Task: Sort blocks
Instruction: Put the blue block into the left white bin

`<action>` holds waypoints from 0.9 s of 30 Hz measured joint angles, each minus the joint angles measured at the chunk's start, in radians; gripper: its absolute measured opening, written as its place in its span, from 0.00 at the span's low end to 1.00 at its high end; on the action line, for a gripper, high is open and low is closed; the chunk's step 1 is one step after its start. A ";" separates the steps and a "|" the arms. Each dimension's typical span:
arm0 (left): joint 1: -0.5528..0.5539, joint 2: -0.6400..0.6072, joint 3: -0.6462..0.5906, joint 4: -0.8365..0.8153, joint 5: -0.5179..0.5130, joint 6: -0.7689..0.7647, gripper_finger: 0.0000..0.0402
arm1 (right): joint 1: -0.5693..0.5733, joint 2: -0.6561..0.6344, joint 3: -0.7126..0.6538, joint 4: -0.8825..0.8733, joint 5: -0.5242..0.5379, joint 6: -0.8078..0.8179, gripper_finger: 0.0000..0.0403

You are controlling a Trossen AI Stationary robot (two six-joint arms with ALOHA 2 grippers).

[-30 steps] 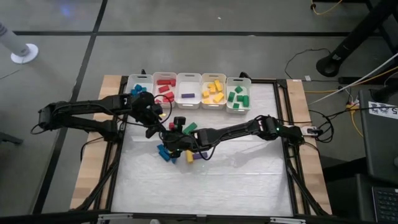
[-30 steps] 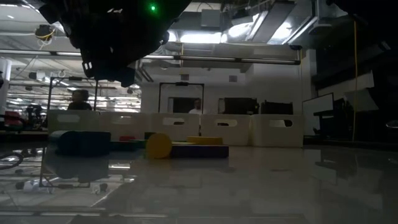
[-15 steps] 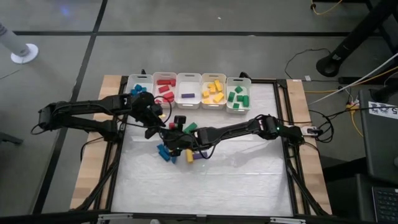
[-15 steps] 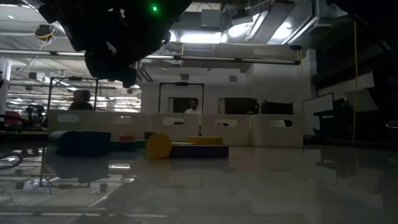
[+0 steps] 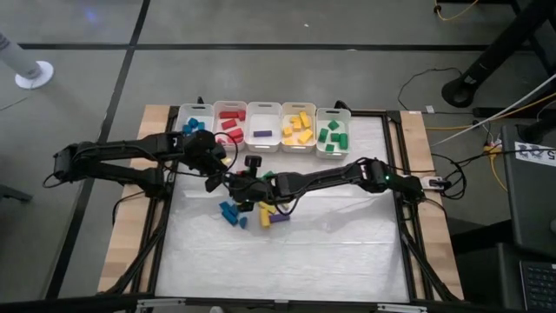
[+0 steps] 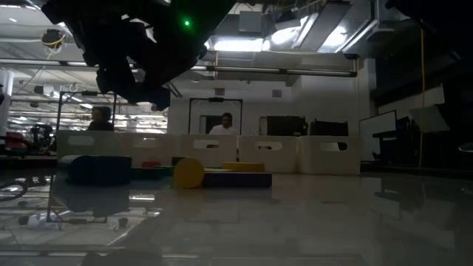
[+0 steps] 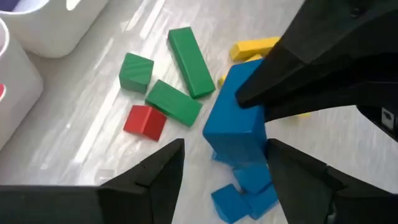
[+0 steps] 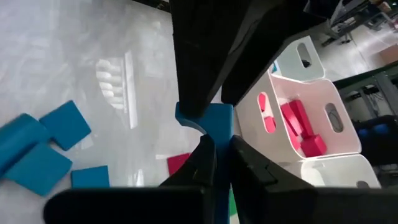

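The left tool (image 7: 227, 165), shut a second ago, is now spread wide around a blue block (image 7: 239, 124) that the right tool (image 8: 214, 149) holds pinched above the loose blocks (image 5: 252, 207) near the table's middle, so a handover from right to left is judged about to happen. The bins (image 5: 264, 126) at the far edge are still to be reached. Which bin is intended cannot be told, and in the low view both tools are lost in dark silhouette.

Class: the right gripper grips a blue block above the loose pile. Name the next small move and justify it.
Probably bring the left gripper in and close it on the blue block: the right gripper is shut on it, and the left gripper stands open beside it.
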 joint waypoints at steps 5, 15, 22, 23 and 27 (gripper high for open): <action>0.000 0.001 0.000 0.008 -0.012 0.001 0.53 | 0.003 0.000 0.000 -0.039 0.009 0.000 0.08; 0.003 -0.007 -0.001 0.016 0.019 0.002 0.53 | 0.005 0.000 0.000 -0.039 0.142 -0.088 0.08; 0.003 -0.052 -0.001 0.025 0.125 0.116 0.53 | 0.010 0.000 0.000 -0.011 0.165 -0.181 0.08; 0.003 -0.065 -0.001 0.023 0.131 0.132 0.53 | 0.012 0.000 0.000 -0.002 0.161 -0.196 0.08; 0.003 -0.115 -0.001 0.017 0.133 0.170 0.53 | 0.032 0.000 0.000 0.047 0.135 -0.270 0.08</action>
